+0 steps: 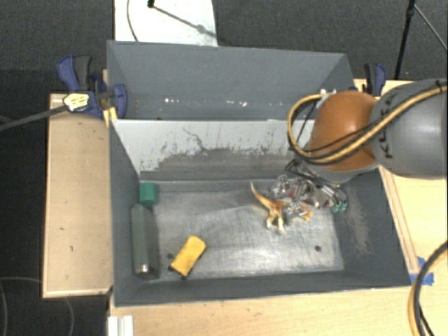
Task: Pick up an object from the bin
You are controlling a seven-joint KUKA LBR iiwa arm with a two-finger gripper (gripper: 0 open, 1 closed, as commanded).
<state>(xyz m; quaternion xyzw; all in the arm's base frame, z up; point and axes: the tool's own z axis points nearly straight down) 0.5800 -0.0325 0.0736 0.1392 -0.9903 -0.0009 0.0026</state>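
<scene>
Space lies open across the middle and front right of the grey bin (pixel 231 152), where the scratched floor is bare metal. The end effector (pixel 302 196) is low in the right rear part of the floor, close to the foot of the sloping back wall and near the right wall. The arm's orange cover (pixel 343 131) and looped cables (pixel 308 110) hang over that corner. A small orange-tan toy figure (pixel 269 203), shaped like a dinosaur, lies right of centre, just beside the end effector on its left. Its far end meets the metal parts there, and whether it is gripped cannot be told. Whether the end effector is apart or together also cannot be told.

Along the left wall a dark green cylinder (pixel 142 240) lies lengthwise, with a small green block (pixel 148 192) at its rear end. A yellow block (pixel 187 255) lies tilted near the front edge, just right of the cylinder and well apart from the toy.
</scene>
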